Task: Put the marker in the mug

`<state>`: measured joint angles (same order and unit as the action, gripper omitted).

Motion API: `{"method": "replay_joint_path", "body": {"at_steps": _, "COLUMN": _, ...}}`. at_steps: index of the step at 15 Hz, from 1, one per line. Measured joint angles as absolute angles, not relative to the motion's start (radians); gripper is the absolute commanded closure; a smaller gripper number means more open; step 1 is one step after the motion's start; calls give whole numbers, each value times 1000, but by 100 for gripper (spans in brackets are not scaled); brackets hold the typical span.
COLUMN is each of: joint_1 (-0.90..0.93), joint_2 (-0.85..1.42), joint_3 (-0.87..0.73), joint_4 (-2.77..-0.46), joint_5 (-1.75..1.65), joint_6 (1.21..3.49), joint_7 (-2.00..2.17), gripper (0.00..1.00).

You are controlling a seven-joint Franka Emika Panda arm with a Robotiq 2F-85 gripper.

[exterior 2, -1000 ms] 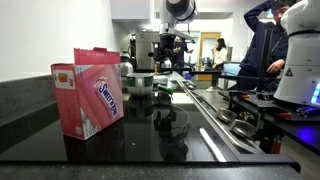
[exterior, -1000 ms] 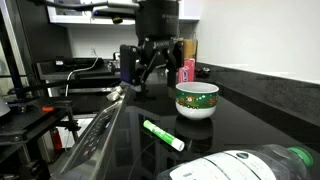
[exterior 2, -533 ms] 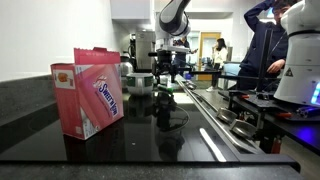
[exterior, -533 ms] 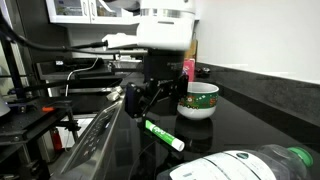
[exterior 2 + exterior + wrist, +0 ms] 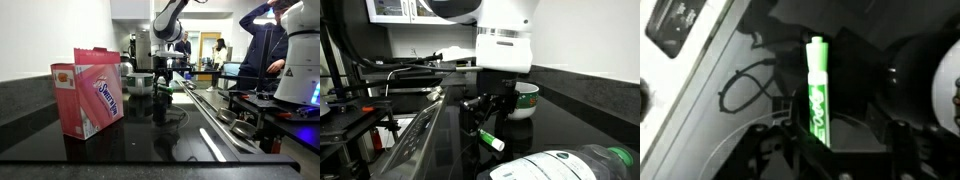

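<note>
Marker, slim green pen w/ white end (image 5: 494, 141), lies flat on the glossy black countertop (image 5: 570, 115), near the squat white mug w/ green rim band (image 5: 527, 99), not touching it. The black Robotiq gripper (image 5: 488, 122) hangs low right over it. In the wrist view the jaws stand spread, nothing clamped, pen (image 5: 817, 90) running lengthwise btwn them but nearer one finger than the other.

Risks, as I judge: pen sits off-centre, so the nearer finger could hit first on closing and roll or skid it on the slick top. Fingertips look close to the counter, so any further drop may scrape. A pinch near one end could let the pen tip.

Vs 0.5 s ago: gripper has dropped and shifted over the pen, now hiding part of the mug. Pen and mug unmoved.
</note>
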<state>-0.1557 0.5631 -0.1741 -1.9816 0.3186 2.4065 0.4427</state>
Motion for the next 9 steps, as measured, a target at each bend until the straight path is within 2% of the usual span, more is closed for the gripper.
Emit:
{"method": "replay_joint_path", "body": {"at_steps": 4, "joint_1": -156, "joint_2": 564, "joint_3": -184, "joint_4": -1964, "joint_5": 316, "joint_6": 2406, "joint_7": 443, "gripper": 88}}
{"method": "replay_joint_path", "body": {"at_steps": 6, "joint_1": -155, "joint_2": 564, "joint_3": -186, "joint_4": -1959, "joint_5": 311, "joint_6": 2406, "joint_7": 444, "gripper": 100}}
{"method": "replay_joint_path", "body": {"at_steps": 9, "joint_1": -147, "joint_2": 563, "joint_3": -189, "joint_4": -1955, "joint_5": 299, "joint_6": 2406, "joint_7": 445, "gripper": 95}}
